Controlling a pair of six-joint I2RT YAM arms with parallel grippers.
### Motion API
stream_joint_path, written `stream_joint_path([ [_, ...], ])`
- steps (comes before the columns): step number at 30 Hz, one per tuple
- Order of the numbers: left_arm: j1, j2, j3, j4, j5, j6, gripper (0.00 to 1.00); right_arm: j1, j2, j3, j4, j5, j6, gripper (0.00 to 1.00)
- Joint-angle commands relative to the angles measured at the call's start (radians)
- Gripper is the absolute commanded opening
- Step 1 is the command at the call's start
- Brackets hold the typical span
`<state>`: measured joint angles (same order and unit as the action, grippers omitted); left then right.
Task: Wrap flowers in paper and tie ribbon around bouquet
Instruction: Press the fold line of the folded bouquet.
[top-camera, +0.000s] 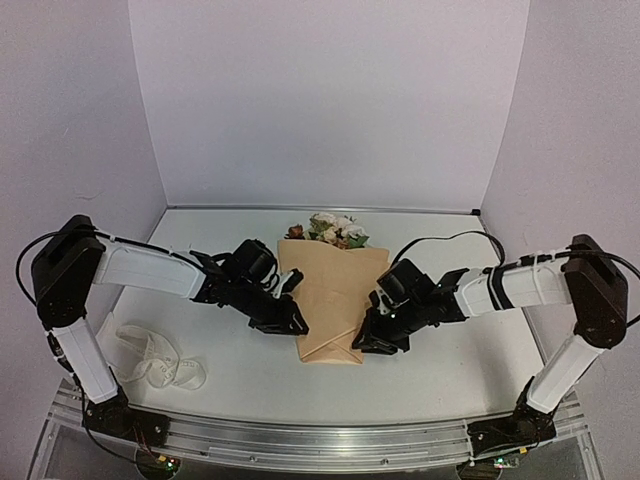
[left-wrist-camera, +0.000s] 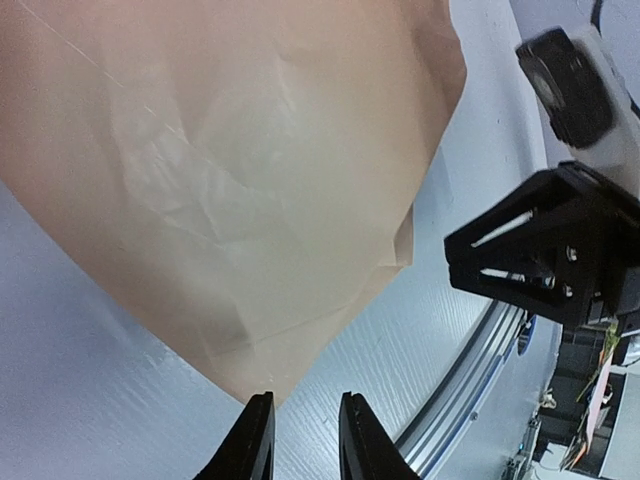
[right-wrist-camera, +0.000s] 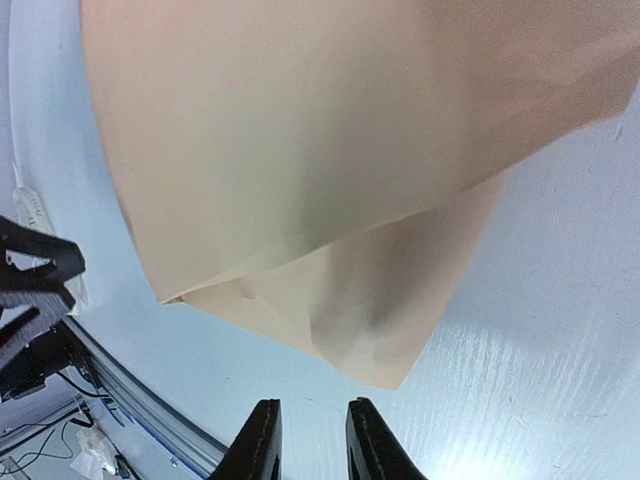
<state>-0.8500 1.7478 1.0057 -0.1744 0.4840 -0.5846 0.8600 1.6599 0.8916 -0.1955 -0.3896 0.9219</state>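
From above, the bouquet (top-camera: 332, 295) lies mid-table, flowers (top-camera: 330, 230) at 12 o'clock and folded tip at 6. The left gripper (top-camera: 290, 322) sits at its 8 o'clock, the right gripper (top-camera: 368, 340) at 4. The ribbon (top-camera: 155, 360) lies heaped at the table's 8 o'clock. Left wrist: fingers slightly parted, empty, the paper (left-wrist-camera: 230, 170) tip just at 12 o'clock. Right wrist: fingers likewise parted on nothing, paper near at 12.

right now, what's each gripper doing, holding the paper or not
left gripper: slightly open, holding nothing; the tip of the paper sits just ahead of it.
right gripper: slightly open, holding nothing, short of the paper's edge.
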Motion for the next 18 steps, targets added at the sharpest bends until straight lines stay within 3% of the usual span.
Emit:
stream_joint_path([
  [1,0.057,-0.027,0.024,0.018,-0.026,-0.01,0.24,0.005,-0.069,0.023,-0.058,0.016,-0.047,0.27],
  [5,0.092,-0.024,0.02,0.022,-0.038,-0.021,0.21,0.006,-0.072,0.059,-0.094,0.014,-0.076,0.29],
  [9,0.142,-0.111,-0.046,-0.026,-0.189,-0.11,0.24,0.005,-0.091,0.062,-0.101,0.016,-0.101,0.32],
  [13,0.15,-0.28,-0.127,-0.208,-0.434,-0.239,0.37,0.008,-0.115,0.06,-0.144,0.042,-0.141,0.36],
  [18,0.155,-0.506,-0.232,-0.5,-0.703,-0.525,0.5,0.008,-0.129,0.056,-0.163,0.054,-0.162,0.41],
])
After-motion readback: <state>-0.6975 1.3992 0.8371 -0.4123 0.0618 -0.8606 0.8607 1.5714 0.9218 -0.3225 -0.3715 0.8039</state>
